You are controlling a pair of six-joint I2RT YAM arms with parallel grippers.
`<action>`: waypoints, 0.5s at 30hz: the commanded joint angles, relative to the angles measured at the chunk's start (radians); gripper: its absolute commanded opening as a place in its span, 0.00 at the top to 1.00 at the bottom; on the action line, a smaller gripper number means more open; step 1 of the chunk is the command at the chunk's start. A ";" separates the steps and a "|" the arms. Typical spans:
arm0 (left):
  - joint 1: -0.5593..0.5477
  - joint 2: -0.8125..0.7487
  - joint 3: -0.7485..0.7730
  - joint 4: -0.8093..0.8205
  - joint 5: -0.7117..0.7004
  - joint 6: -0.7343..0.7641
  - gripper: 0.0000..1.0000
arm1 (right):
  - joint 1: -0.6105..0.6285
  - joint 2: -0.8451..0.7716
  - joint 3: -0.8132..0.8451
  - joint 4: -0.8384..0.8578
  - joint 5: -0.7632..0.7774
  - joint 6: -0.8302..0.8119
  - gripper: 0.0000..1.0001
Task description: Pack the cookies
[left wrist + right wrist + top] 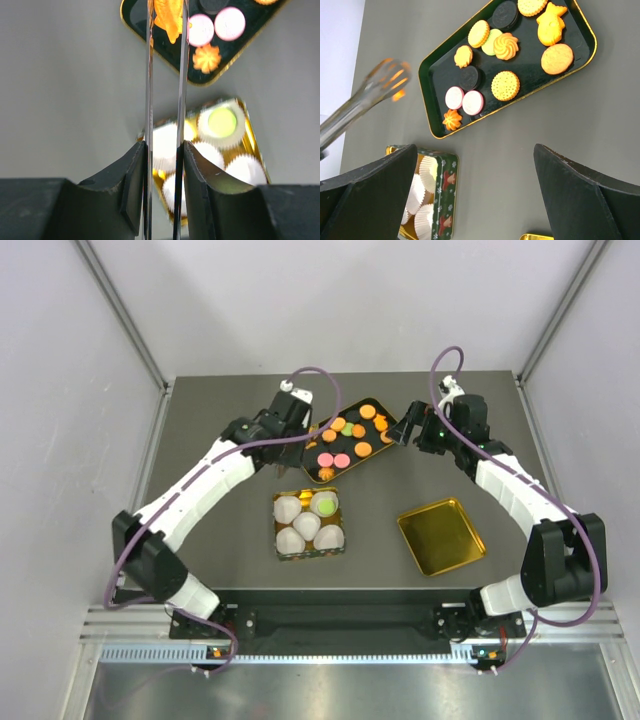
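**Orange cookie in the tongs, above the grey desk**

We see the left end effector [164, 145] closed to a narrow gap on a pair of metal tongs [149, 75], its pads pressing the two thin blades from outside. Between the blade tips sits an orange cookie [167, 17]. It appears pinched there, though the right wrist view shows the tips only as a blur with an orange glow.

The right end effector [475, 150] stands wide open with nothing between its fingers. In the top view it hovers at about 3 o'clock from the black tray [437, 90], close to that end of it.

The cookies [505, 85] lie mostly on this gold-rimmed tray, at the far middle of the desk [200, 410]. They are orange and yellow rounds, two pink ones side by side, two dark ones, a green one and a few shaped pieces.

At 6 o'clock from the tray, near it but apart, stands a tin [445, 200] filled with white paper cups [298, 510]. One cup at the tin's far right corner holds a green cookie [222, 122]. At roughly 4 o'clock from the tray and 3 o'clock from the tin, well apart, lies a gold lid [441, 536].
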 commanded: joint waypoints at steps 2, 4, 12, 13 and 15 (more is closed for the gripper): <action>-0.030 -0.167 -0.061 -0.099 -0.005 -0.019 0.72 | 0.011 -0.013 0.049 0.021 0.003 -0.019 0.00; -0.049 -0.227 -0.088 -0.139 -0.018 -0.034 0.72 | 0.011 -0.010 0.049 0.020 0.004 -0.017 0.00; -0.162 -0.381 -0.190 -0.273 -0.097 -0.169 0.72 | 0.011 -0.005 0.049 0.020 0.011 -0.022 0.00; -0.173 -0.390 -0.207 -0.283 -0.101 -0.195 0.72 | 0.011 -0.003 0.050 0.018 0.012 -0.022 0.00; -0.207 -0.411 -0.227 -0.305 -0.111 -0.219 0.72 | 0.011 0.000 0.050 0.018 0.012 -0.022 0.00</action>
